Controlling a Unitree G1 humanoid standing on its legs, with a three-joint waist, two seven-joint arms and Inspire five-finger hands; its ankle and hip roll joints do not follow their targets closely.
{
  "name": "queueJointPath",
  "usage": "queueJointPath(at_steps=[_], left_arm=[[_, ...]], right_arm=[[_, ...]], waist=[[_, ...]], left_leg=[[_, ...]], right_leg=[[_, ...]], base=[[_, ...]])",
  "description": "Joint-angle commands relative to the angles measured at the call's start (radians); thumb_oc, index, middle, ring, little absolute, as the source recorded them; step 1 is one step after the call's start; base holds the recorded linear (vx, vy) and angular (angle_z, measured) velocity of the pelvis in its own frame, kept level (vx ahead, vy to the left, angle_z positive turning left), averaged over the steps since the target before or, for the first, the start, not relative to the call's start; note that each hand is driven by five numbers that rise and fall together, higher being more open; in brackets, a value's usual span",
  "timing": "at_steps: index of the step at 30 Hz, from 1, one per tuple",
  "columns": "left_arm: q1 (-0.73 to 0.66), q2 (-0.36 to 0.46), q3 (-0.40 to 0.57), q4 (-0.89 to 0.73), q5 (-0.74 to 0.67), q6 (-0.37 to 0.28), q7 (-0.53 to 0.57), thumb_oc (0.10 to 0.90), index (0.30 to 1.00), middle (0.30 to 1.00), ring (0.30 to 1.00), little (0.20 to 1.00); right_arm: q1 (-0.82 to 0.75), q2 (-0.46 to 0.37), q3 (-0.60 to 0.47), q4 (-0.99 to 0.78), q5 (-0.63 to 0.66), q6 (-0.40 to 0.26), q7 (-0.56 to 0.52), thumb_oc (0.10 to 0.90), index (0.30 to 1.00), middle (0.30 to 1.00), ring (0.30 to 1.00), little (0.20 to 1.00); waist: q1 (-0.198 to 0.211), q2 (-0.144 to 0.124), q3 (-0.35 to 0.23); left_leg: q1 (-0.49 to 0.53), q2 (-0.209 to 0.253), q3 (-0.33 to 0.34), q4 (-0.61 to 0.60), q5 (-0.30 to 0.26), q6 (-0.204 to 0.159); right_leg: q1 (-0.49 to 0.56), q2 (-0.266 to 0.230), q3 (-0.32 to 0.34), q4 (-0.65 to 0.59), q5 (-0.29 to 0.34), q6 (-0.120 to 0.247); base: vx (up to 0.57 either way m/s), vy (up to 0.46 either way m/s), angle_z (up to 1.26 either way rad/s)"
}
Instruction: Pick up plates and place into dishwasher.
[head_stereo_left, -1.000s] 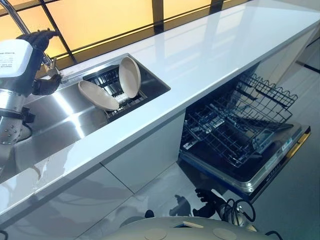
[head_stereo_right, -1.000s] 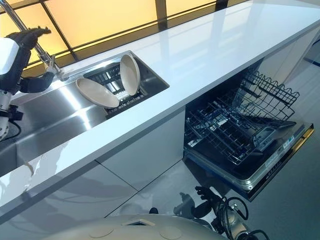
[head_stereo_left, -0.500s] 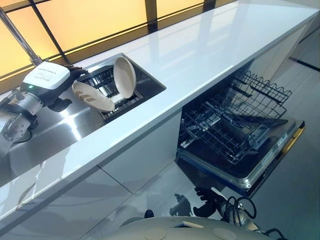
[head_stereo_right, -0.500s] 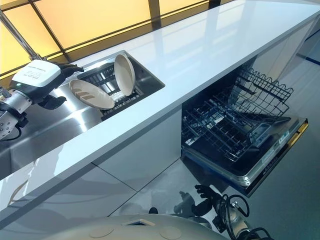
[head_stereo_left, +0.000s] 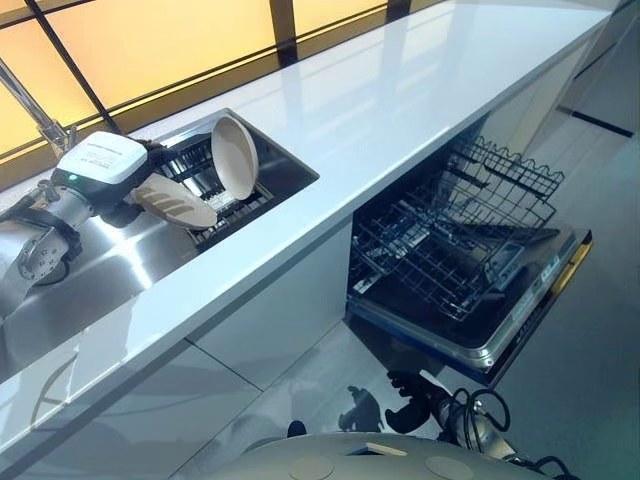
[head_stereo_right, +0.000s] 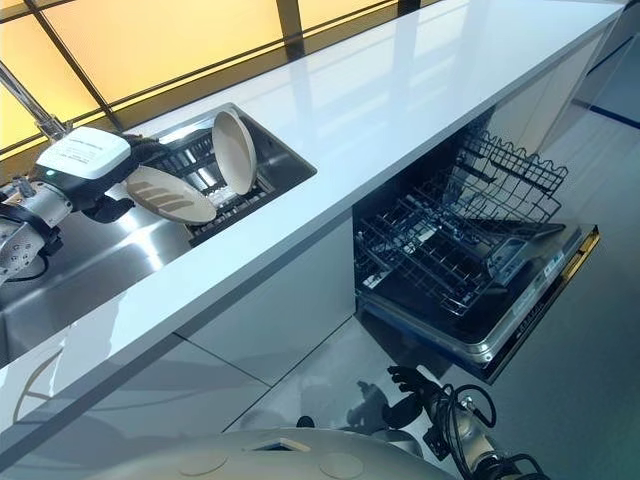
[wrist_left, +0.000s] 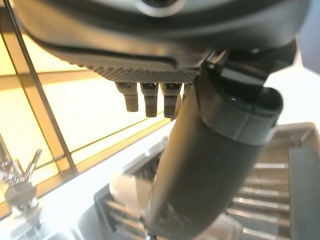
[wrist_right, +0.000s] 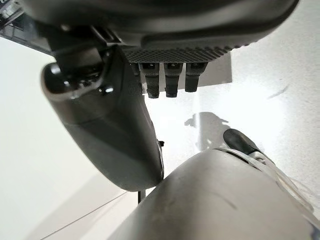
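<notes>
Two beige plates stand in a dark rack (head_stereo_left: 262, 190) inside the steel sink (head_stereo_left: 100, 270). One plate (head_stereo_left: 178, 202) leans low to the left; the other plate (head_stereo_left: 233, 158) stands nearly upright behind it. My left hand (head_stereo_left: 100, 165), with its white cover, is at the leaning plate's left rim, fingers (wrist_left: 150, 100) straight above the rim and the thumb (wrist_left: 210, 165) below it. The open dishwasher (head_stereo_left: 520, 320) sits lower right with its wire rack (head_stereo_left: 450, 240) pulled out. My right hand (wrist_right: 110, 135) hangs relaxed over the pale floor.
A long white countertop (head_stereo_left: 400, 90) runs from the sink to the far right, above the dishwasher. A chrome faucet (head_stereo_left: 35, 110) rises behind my left hand. The dishwasher's lowered door juts out over the grey floor.
My left hand came down from beside the faucet to the leaning plate's rim. The whole picture has shifted a little left, so the camera moved.
</notes>
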Motion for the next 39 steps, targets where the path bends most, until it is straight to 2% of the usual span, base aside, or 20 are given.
queueJointPath(at_steps=[1, 5, 11, 14, 19, 24, 26, 31, 39], left_arm=[[-0.2, -0.001, 0.037, 0.067, 0.068, 0.057, 0.049, 0.8, 0.9, 0.9, 0.9, 0.9], [-0.22, -0.017, -0.011, 0.065, 0.104, 0.087, -0.002, 0.8, 0.9, 0.9, 0.9, 0.9], [-0.245, -0.025, -0.048, 0.072, 0.11, 0.101, -0.017, 0.8, 0.9, 0.9, 0.9, 0.9], [-0.258, -0.036, -0.058, 0.075, 0.108, 0.138, 0.024, 0.8, 0.9, 0.9, 0.9, 0.9], [-0.295, -0.06, -0.077, 0.116, 0.102, 0.207, 0.179, 0.8, 0.9, 0.9, 0.9, 0.9], [-0.322, -0.111, -0.103, 0.223, 0.175, 0.266, 0.3, 0.8, 0.9, 0.9, 0.9, 0.9], [-0.336, -0.13, -0.121, 0.259, 0.223, 0.295, 0.307, 0.8, 0.9, 0.9, 0.9, 0.9], [-0.375, -0.166, -0.175, 0.341, 0.298, 0.307, 0.265, 0.8, 0.9, 0.9, 0.9, 0.9], [-0.44, -0.225, -0.268, 0.402, 0.329, 0.332, 0.162, 0.8, 0.9, 0.9, 0.9, 0.9]], right_arm=[[-0.011, -0.057, 0.041, -0.075, 0.025, 0.012, 0.024, 0.8, 0.9, 0.9, 0.9, 0.9], [-0.032, -0.059, 0.042, -0.069, 0.038, 0.031, 0.034, 0.8, 0.9, 0.9, 0.9, 0.9], [-0.059, -0.067, 0.042, -0.061, 0.053, 0.053, 0.051, 0.8, 0.9, 0.9, 0.9, 0.9], [-0.075, -0.066, 0.045, -0.058, 0.062, 0.064, 0.057, 0.8, 0.9, 0.9, 0.9, 0.9], [-0.099, -0.065, 0.051, -0.058, 0.088, 0.085, 0.058, 0.8, 0.9, 0.9, 0.9, 0.9], [-0.124, -0.056, 0.062, -0.033, 0.113, 0.091, 0.049, 0.8, 0.9, 0.9, 0.9, 0.9], [-0.134, -0.052, 0.064, -0.016, 0.119, 0.092, 0.045, 0.8, 0.9, 0.9, 0.9, 0.9], [-0.149, -0.049, 0.065, 0.016, 0.129, 0.097, 0.041, 0.8, 0.9, 0.9, 0.9, 0.9], [-0.172, -0.046, 0.071, 0.038, 0.141, 0.119, 0.042, 0.8, 0.9, 0.9, 0.9, 0.9]], waist=[[-0.005, 0.006, -0.007], [-0.005, 0.004, -0.009], [-0.001, 0.002, -0.011], [0.0, 0.0, -0.011], [0.0, -0.005, -0.013], [-0.007, -0.009, -0.017], [-0.011, -0.009, -0.019], [-0.023, -0.006, -0.024], [-0.04, -0.001, -0.027]], left_leg=[[0.017, -0.053, 0.046, 0.005, -0.106, 0.015], [0.017, -0.053, 0.05, 0.005, -0.106, 0.015], [0.017, -0.052, 0.056, 0.005, -0.105, 0.014], [0.017, -0.052, 0.055, 0.005, -0.103, 0.015], [0.016, -0.052, 0.055, 0.005, -0.104, 0.016], [0.018, -0.052, 0.062, 0.005, -0.105, 0.017], [0.019, -0.051, 0.066, 0.005, -0.106, 0.017], [0.02, -0.052, 0.071, 0.005, -0.106, 0.018], [0.022, -0.058, 0.068, 0.007, -0.108, 0.024]], right_leg=[[-0.093, 0.01, 0.018, 0.099, -0.005, 0.076], [-0.093, 0.011, 0.019, 0.092, 0.001, 0.077], [-0.09, 0.011, 0.018, 0.087, 0.005, 0.076], [-0.09, 0.013, 0.02, 0.088, 0.005, 0.074], [-0.09, 0.015, 0.024, 0.09, 0.004, 0.073], [-0.091, 0.019, 0.037, 0.087, 0.009, 0.071], [-0.091, 0.02, 0.044, 0.085, 0.011, 0.07], [-0.094, 0.025, 0.066, 0.082, 0.016, 0.072], [-0.102, 0.032, 0.101, 0.083, 0.022, 0.073]], base=[[0.0, 0.0, 0.0], [0.01, -0.001, -0.01], [0.01, -0.003, -0.03], [0.0, 0.0, 0.0], [0.01, 0.0, 0.0], [0.02, 0.003, -0.01], [0.04, 0.01, -0.04], [0.04, 0.006, -0.12], [0.03, -0.001, -0.17]])
